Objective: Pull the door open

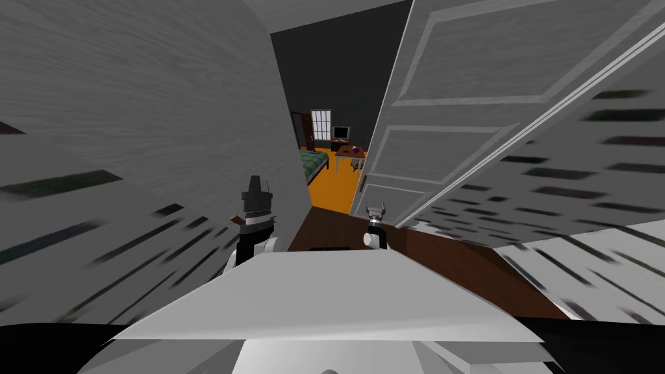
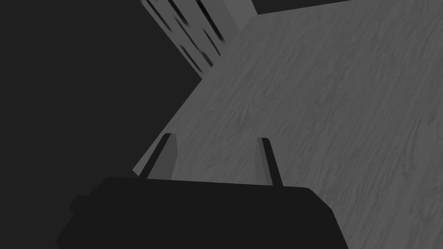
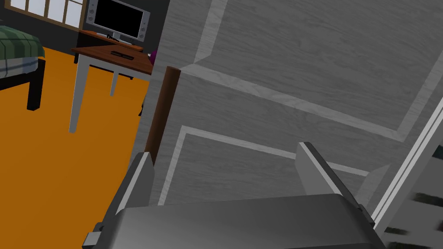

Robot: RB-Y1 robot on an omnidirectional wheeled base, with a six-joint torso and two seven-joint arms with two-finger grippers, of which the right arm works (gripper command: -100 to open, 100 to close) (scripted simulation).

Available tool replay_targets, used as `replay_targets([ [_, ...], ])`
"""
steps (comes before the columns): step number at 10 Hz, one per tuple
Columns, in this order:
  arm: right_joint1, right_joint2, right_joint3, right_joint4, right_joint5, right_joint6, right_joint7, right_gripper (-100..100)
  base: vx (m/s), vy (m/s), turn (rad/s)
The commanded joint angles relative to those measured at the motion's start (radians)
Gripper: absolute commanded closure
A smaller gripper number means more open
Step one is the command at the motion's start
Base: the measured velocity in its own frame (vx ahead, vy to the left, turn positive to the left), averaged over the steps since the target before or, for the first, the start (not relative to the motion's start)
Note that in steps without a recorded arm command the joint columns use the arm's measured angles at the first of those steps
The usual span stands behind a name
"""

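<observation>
Door [image 1: 467, 84]: it stands partly open on your right, a grey panelled leaf angled toward the robot. A gap shows between its free edge and the grey wall [image 1: 130, 97] on the left. Through the gap you see an orange floor [image 3: 65, 164], a table [image 3: 117, 58] and a bed [image 1: 315, 162].

Right gripper [image 3: 223, 152]: it is low against the door face, close to the free edge. Its fingers are spread wide and clasp nothing. A brown bar [image 3: 163, 108] runs upright along the door edge, and its lower end passes behind one finger. You cannot tell from the pictures whether that finger touches it.

Left gripper [image 2: 215, 138]: it points at the wall, fingers apart with nothing between them.

Likely faults from this position:

1. Lost pull. With the fingers spread, any backward motion is likely to slide off the flat panel and leave the door where it is. Close on the bar before you pull.
2. Wrong push. A finger driven forward against the panel or edge would probably swing the door back toward shut.
3. Pinch. The door swings toward the right arm, so a straight pull without stepping the base back may trap the arm against the leaf.
4. Scrape. The left arm is near the wall, so a turn of the torso may drag it along that surface.
</observation>
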Motion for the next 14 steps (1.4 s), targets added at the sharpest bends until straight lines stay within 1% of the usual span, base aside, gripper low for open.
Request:
replay_targets([
  [1,-0.01,-0.002,-0.001,0.034,-0.016,-0.009,-0.029,-100,0.085,-0.04,0.107],
  [4,-0.033,-0.002,-0.002,0.099,-0.044,-0.023,-0.075,-100,0.083,-0.05,0.104],
  [5,-0.048,-0.003,-0.004,0.141,-0.062,-0.032,-0.105,-100,0.133,-0.064,0.187],
  [7,-0.062,-0.003,-0.005,0.18,-0.079,-0.041,-0.133,-100,0.112,-0.076,0.135],
  [8,-0.076,-0.003,-0.006,0.219,-0.096,-0.049,-0.161,-100,0.1,-0.075,0.16],
  [9,-0.082,-0.003,-0.006,0.237,-0.104,-0.053,-0.174,-100,0.11,-0.071,0.143],
  [10,-0.094,-0.002,-0.007,0.271,-0.118,-0.06,-0.198,-100,0.118,-0.074,0.131],
  [14,-0.117,-0.002,-0.009,0.334,-0.146,-0.074,-0.244,-100,0.077,-0.06,0.084],
])
